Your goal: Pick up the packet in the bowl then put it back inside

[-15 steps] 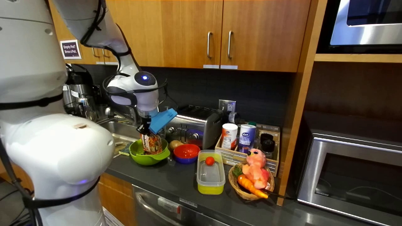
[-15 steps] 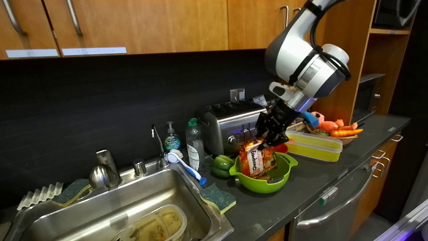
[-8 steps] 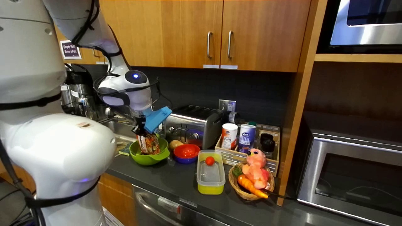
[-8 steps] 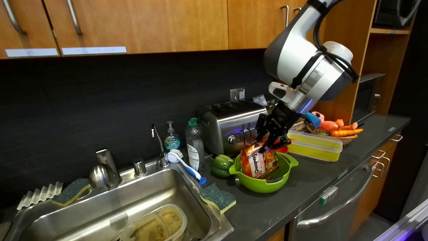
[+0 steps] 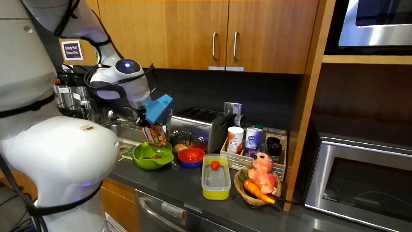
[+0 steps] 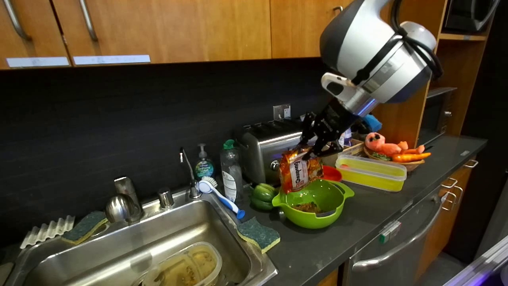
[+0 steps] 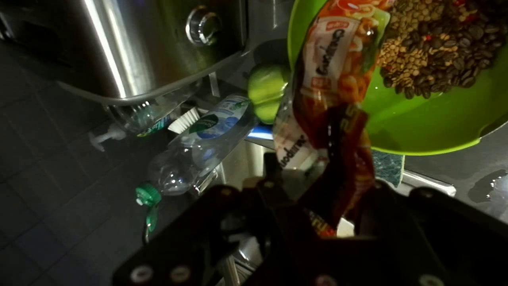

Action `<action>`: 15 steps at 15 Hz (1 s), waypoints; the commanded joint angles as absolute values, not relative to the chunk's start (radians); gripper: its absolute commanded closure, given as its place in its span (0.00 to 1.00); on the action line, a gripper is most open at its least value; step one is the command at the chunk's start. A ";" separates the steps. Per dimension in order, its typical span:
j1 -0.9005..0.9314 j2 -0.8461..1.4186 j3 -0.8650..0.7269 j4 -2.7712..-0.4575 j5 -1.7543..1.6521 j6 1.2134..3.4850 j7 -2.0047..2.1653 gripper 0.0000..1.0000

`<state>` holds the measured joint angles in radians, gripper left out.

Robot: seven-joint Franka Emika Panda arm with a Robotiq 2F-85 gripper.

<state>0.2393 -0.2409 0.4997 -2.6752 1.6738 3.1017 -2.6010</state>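
Clamping a crinkly orange-red packet over a round lime-green plastic bowl, the black pincer hangs centre-right in an exterior view.

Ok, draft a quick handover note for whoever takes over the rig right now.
Hand: closed on the upper edge of the orange-red printed packet.
Packet: hanging from the hand near the bowl's rim; whether it touches the rim is unclear.
Lime-green bowl: upright on the dark countertop, holding what look like coffee beans and paler grains.
Done: packet picked up.
Left: put it back inside the bowl, then release.
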 commanded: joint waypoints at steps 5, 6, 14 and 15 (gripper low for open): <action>0.227 -0.451 0.581 -2.804 1.736 3.092 -2.600 0.88; 0.221 -0.464 0.593 -2.816 1.746 3.085 -2.600 0.88; 0.080 -0.437 0.652 -2.790 1.732 2.964 -2.600 0.88; 0.059 -0.439 0.654 -2.790 1.726 2.941 -2.601 0.88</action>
<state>0.1291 -0.3976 0.6144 -2.7704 1.7381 3.0024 -2.6007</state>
